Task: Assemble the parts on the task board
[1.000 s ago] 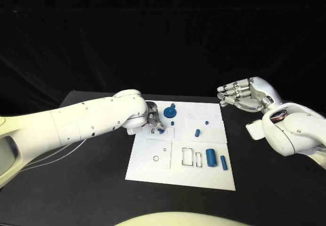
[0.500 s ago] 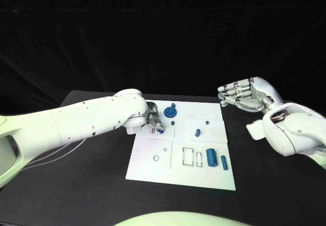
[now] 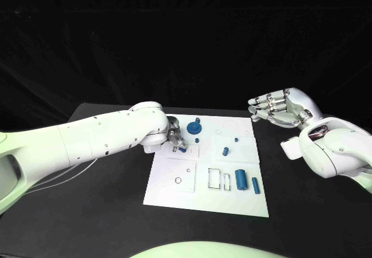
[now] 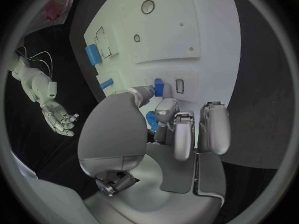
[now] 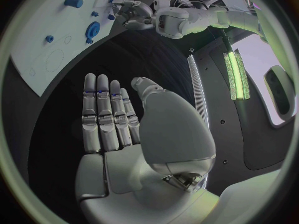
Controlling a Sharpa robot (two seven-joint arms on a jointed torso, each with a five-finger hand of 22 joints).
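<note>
In the head view, you see the white task board (image 3: 208,185) lying in the middle of the black worktop (image 3: 101,215). Your left hand (image 3: 175,138) rests at the board's far left corner, fingers down, gripping a small blue part (image 3: 183,149). A round blue part (image 3: 194,128) stands just beyond it. Your right hand (image 3: 280,109) hangs off the board's far right corner, released, its fingers straight and holding nothing.

In the left wrist view, the left hand (image 4: 177,129) points its fingers down at the board (image 4: 212,30), and a small blue part (image 4: 158,87) is gripped between the fingertips.

In the right wrist view, the right hand (image 5: 124,124) is part open, its fingers close together, over the dark worktop.
</note>
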